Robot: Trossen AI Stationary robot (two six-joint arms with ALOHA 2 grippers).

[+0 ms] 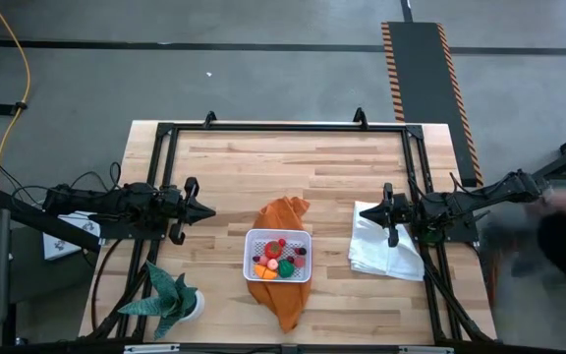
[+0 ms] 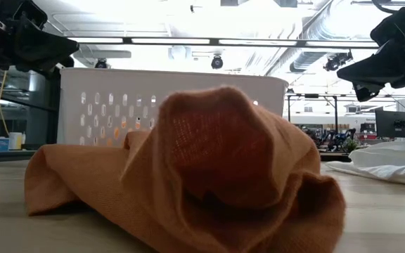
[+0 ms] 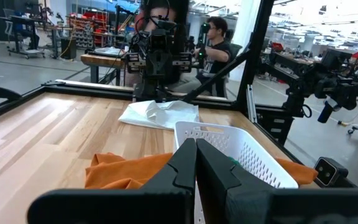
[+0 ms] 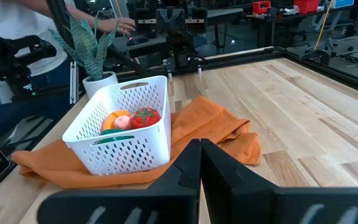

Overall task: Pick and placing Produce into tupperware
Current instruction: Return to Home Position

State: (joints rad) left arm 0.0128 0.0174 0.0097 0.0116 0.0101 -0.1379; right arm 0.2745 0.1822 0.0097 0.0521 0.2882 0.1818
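While both arms hang level over the surface [image 1: 263,157], the tupperware [image 1: 278,232] sits on the orange cloth [image 1: 285,211] between them. The produce [image 1: 281,259] lies inside it, in red, orange, green and dark pieces. The left end effector [image 1: 207,210] points inward from the left side, fingers pressed together, holding nothing. The right end effector [image 1: 364,209] faces it from the right, over the edge of the white cloth [image 1: 386,258], fingers likewise together and bare. A plant [image 1: 170,295] stands near the left arm.
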